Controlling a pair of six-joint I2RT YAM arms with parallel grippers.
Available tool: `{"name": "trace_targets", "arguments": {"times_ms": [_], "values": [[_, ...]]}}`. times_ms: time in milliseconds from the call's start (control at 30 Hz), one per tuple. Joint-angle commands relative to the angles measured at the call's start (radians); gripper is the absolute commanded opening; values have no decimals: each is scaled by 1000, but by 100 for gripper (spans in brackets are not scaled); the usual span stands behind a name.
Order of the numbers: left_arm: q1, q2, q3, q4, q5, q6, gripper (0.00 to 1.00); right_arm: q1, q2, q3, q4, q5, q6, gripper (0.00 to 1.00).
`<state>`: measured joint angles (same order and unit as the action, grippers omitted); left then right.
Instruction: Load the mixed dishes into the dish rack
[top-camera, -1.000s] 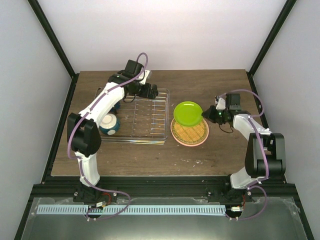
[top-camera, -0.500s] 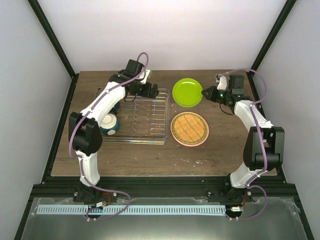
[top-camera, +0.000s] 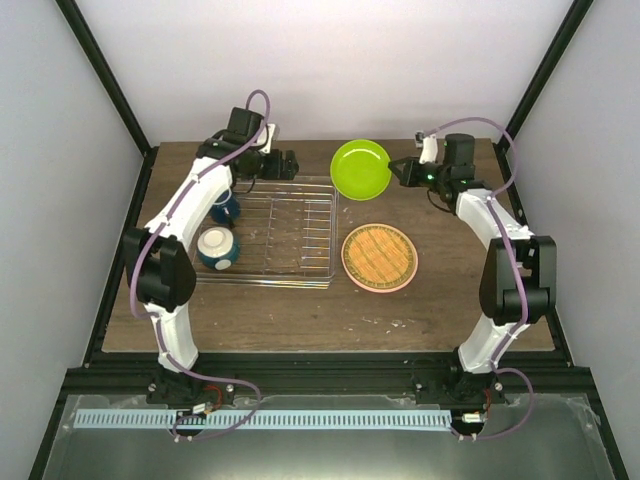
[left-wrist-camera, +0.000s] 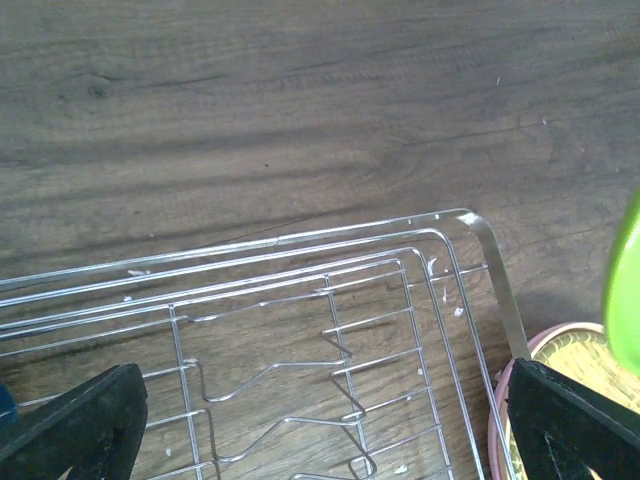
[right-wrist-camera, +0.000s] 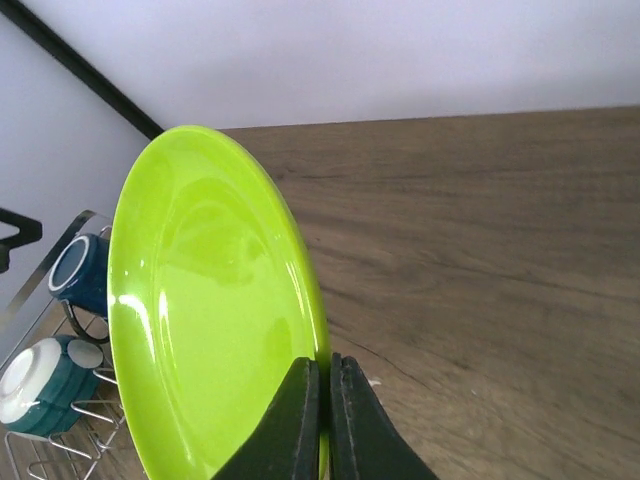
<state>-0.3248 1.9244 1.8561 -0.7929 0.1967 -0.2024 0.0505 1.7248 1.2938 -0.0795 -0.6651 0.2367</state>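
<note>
Pinching lime-green plate (top-camera: 361, 169) at its right rim with right gripper (top-camera: 400, 170), jaws clamped thin on the edge, fingers (right-wrist-camera: 295, 420) nearly meeting around the rim in the wrist view. Holding that plate (right-wrist-camera: 210, 320) up off the table (top-camera: 450, 300), tilted steeply, face toward the rack side, out past the far right corner of dish rack (top-camera: 265, 282). Hanging left gripper (top-camera: 285, 165) over the rack's far edge, jaws spread wide and gripping nothing, both black fingers (left-wrist-camera: 70, 430) showing at the lower corners of the wrist view with the rack rim (left-wrist-camera: 300, 240) and bare bars between them. Keeping dark blue mug (top-camera: 225, 209) and teal-blue bowl (top-camera: 217, 247) at the rack's left end, mug farther back, bowl nearer, white underside facing up; cannot tell whether touching each other. Leaving cream plate (top-camera: 378, 253) lying flat on salmon-pink plate (top-camera: 380, 289), stacked on the table just right of the rack. Catching the pink rim (left-wrist-camera: 497, 420) and the green plate's edge (left-wrist-camera: 625, 300) at the right of the left wrist view.
</note>
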Motion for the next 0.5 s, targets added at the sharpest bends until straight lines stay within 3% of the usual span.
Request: {"name": "trace_targets", "arguments": {"times_ms": [0, 467], "values": [[3, -60, -4, 37, -23, -3, 100, 62, 19, 58, 136, -13, -59, 1], [13, -132, -107, 77, -81, -28, 100, 165, 89, 79, 361, 17, -154, 1]]}}
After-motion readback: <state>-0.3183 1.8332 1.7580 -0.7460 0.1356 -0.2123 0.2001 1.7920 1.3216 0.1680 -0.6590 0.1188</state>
